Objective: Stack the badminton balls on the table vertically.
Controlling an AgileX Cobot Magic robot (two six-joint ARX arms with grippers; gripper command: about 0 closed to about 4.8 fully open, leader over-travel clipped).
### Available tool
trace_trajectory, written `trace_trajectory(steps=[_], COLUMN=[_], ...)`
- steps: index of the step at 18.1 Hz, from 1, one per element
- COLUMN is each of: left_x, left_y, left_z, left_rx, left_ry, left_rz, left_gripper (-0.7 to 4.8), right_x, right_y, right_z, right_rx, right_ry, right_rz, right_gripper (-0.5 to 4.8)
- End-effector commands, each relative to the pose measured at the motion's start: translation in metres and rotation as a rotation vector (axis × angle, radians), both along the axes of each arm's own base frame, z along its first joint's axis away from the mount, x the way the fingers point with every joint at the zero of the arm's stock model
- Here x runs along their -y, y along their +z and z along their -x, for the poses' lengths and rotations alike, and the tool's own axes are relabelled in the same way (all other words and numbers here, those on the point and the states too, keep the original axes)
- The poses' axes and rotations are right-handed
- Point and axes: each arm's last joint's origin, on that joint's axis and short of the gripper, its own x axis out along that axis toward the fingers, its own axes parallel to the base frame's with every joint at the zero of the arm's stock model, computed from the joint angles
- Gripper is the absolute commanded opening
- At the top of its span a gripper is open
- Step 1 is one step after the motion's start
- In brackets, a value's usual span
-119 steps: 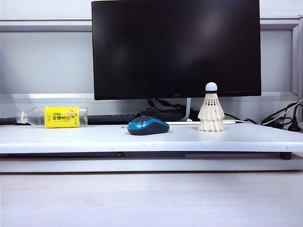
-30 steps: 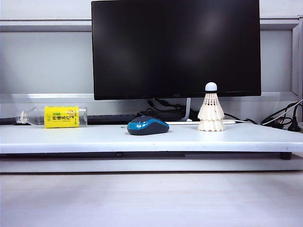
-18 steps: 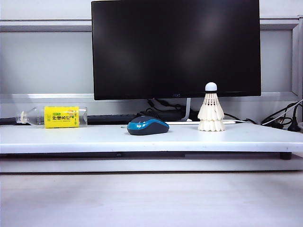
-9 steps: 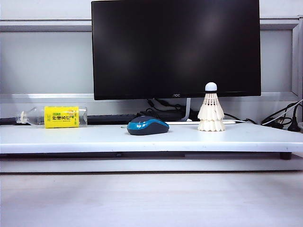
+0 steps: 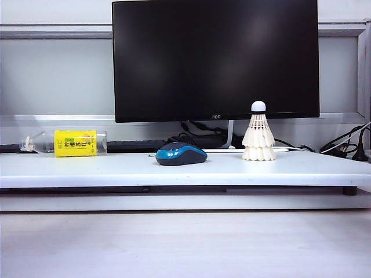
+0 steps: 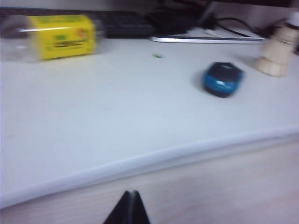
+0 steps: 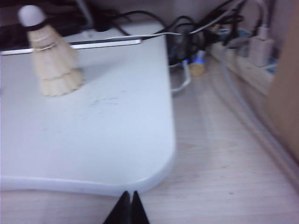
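From outside, the badminton balls (image 5: 258, 134) stand nested, cork up, on the table (image 5: 174, 168) right of the mouse (image 5: 181, 154); neither of my arms shows there. My left gripper (image 6: 128, 210), fingers pressed together and empty, sits off the table's front edge, though that view is blurred. My right gripper (image 7: 127, 209), likewise closed on nothing, hangs off the table's corner, clear of the stack, which I judge finished.

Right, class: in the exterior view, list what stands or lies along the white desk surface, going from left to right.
Clear plastic bottle lying on its side with a yellow label → blue-and-black computer mouse → two white feather shuttlecocks stacked upright, cork tip on top. Neither gripper shows in this view.
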Motion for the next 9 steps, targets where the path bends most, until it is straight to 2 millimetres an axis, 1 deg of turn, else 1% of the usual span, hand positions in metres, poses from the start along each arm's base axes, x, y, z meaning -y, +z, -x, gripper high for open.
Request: trace_trajectory(steps=[1, 3, 9], left_x=[-0.007, -0.012, -0.019], left_y=[-0.002, -0.001, 0.0], left_z=[-0.002, -0.002, -0.003], left_rx=[-0.01, -0.006, 0.01], left_ry=[0.067, 0.123, 0.2], left_rz=[-0.005, -0.004, -0.001], left_gripper=[-0.02, -0.02, -0.02], right_x=[0.003, 0.006, 0.007], right_y=[0.0, 0.0, 0.0], right_z=[0.0, 0.0, -0.001], right_rx=[-0.002, -0.002, -0.002], right_ry=[-0.042, -0.066, -0.077], right_rz=[0.0, 0.0, 0.0], right_gripper=[-0.05, -0.05, -0.05])
